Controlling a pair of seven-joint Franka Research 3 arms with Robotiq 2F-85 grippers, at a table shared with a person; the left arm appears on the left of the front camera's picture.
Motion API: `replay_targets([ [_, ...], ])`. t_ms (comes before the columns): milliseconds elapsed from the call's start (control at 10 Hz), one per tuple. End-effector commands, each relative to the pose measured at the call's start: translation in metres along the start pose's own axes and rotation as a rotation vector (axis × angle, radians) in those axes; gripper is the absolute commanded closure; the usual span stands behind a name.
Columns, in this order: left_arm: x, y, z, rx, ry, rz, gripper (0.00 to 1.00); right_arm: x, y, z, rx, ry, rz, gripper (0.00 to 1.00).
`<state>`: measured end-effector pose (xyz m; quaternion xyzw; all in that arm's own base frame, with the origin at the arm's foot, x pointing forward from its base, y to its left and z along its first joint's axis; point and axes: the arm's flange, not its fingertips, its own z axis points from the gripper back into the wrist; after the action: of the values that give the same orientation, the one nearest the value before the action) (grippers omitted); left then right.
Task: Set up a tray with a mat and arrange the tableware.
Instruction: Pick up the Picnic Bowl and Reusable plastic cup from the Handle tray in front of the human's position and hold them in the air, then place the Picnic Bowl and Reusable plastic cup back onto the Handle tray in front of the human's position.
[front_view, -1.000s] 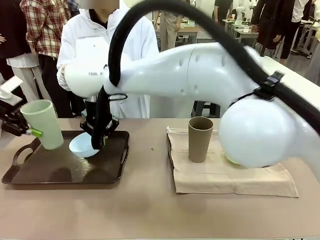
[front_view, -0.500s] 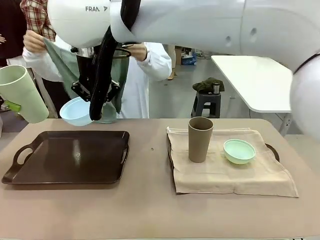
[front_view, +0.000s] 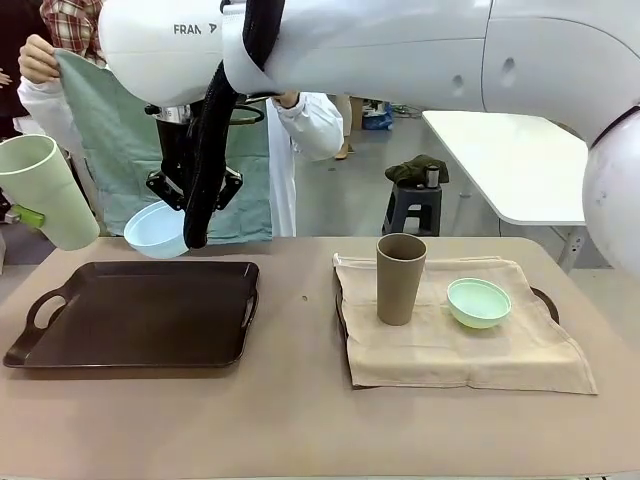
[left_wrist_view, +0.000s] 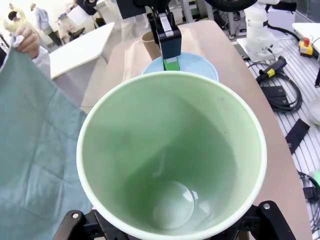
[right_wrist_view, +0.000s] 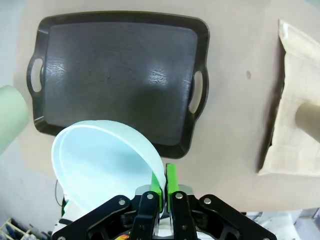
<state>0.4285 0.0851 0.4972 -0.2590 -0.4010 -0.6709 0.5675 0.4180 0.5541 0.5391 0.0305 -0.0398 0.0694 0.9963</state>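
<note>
Front view puts the task at an early stage: the dark tray (front_view: 140, 335) at lower left lies bare with no mat on it, while a person's hand (front_view: 38, 60) at upper left holds up a green cloth (front_view: 110, 130), likely the mat. The right claw (front_view: 190, 225) hangs above the tray's far edge, pinched together on the rim of the blue bowl (front_view: 152, 232). The left claw (front_view: 30, 215) at the frame's left edge is clamped around the green cup (front_view: 45, 190), which is tilted in the air. The brown cup (front_view: 400, 278) and the mint bowl (front_view: 478, 302) stand near each other, not touching, on a beige cloth (front_view: 450, 355) right of centre. I judge the right tray is already set out, the left not yet: its mat has to go down first, then the two held pieces onto it. The right wrist view looks straight down, which the front view cannot: the tray floor that shows is bare, and the green pads meet on the thin bowl rim. The left wrist view looks into the green cup, which is empty, and shows the cloth hanging just beside it at the frame's left
</note>
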Motion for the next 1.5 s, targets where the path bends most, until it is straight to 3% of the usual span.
replay_targets([
  [0, 0.0016, 0.0018, 0.0027, 0.000, -0.001, -0.017, 1.00, 0.0053, 0.0037, 0.0063, 0.012, -0.001, 0.010, 1.00],
  [1400, 0.0016, 0.0018, 0.0027, 0.000, -0.001, -0.017, 1.00, 0.0053, 0.0037, 0.0063, 0.012, -0.001, 0.010, 1.00],
])
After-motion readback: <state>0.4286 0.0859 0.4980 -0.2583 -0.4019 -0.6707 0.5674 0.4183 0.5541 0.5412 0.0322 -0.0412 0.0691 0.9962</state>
